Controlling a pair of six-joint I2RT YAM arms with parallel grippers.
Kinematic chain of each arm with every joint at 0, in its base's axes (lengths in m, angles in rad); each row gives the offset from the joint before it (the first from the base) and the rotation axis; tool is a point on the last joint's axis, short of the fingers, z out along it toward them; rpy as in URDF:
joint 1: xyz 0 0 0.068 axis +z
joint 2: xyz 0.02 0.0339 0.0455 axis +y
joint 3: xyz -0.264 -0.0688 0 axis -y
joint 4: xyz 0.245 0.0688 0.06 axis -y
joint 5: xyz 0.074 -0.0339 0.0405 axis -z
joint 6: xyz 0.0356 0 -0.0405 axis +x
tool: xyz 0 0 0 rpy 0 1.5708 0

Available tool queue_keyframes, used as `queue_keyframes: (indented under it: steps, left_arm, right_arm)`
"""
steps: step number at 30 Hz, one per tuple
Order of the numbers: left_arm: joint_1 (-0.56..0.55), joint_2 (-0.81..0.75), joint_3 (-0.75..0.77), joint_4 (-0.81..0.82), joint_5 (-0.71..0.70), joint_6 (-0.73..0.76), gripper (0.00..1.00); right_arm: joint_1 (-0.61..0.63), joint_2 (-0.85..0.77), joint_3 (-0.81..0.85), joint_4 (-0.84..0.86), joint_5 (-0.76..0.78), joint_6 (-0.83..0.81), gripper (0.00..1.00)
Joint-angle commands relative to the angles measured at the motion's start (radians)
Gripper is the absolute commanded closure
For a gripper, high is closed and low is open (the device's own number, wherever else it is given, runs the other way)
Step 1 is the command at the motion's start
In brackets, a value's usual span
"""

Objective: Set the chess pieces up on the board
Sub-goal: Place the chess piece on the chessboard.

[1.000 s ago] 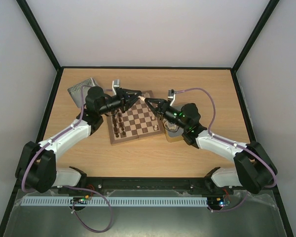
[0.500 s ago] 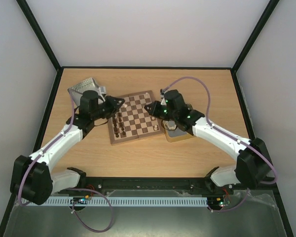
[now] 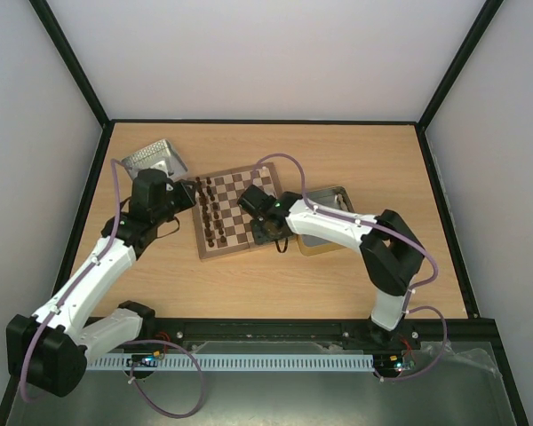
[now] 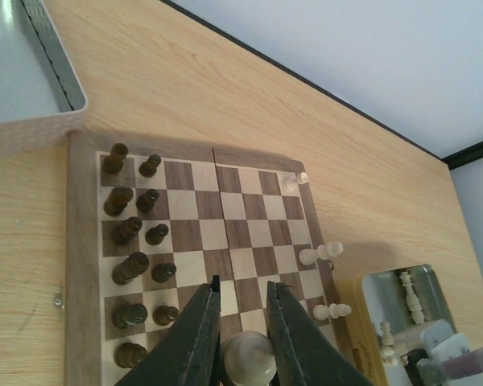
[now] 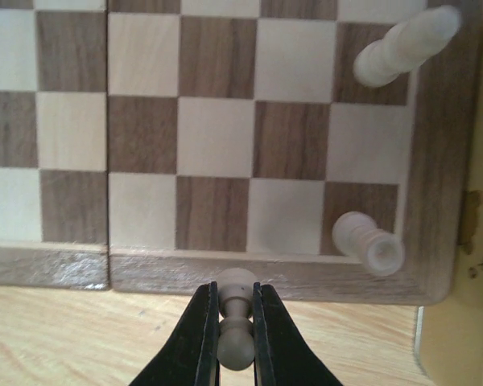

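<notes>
The right gripper (image 5: 235, 296) pinches a small cream wooden pawn (image 5: 236, 347) over the border of the checked brown-and-cream wooden chessboard (image 5: 266, 277), just ahead of it. The left gripper (image 4: 243, 288) seems clamped on a rounded cream piece (image 4: 249, 360). With so narrow a pinch, the pawn may land tilted.

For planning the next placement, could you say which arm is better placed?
Probably right: right gripper holds a pawn at the board's cream-side corner; left gripper's piece hangs near the dark pieces.
</notes>
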Motion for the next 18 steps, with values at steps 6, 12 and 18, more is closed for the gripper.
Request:
queue_keyframes:
  steps: [6,12,18]
  left_arm:
    - [0.016,-0.014,0.009,-0.033,-0.049,0.099,0.98]
    - [0.024,-0.017,-0.004,-0.03,-0.042,0.103,0.98]
    - [0.028,-0.014,-0.004,-0.028,-0.036,0.103,0.98]
  right_arm:
    - [-0.002,0.087,0.128,-0.164,0.157,-0.036,0.94]
    - [-0.001,0.11,0.136,-0.167,0.149,-0.038,0.93]
    - [-0.002,0.14,0.14,-0.154,0.159,-0.043,0.91]
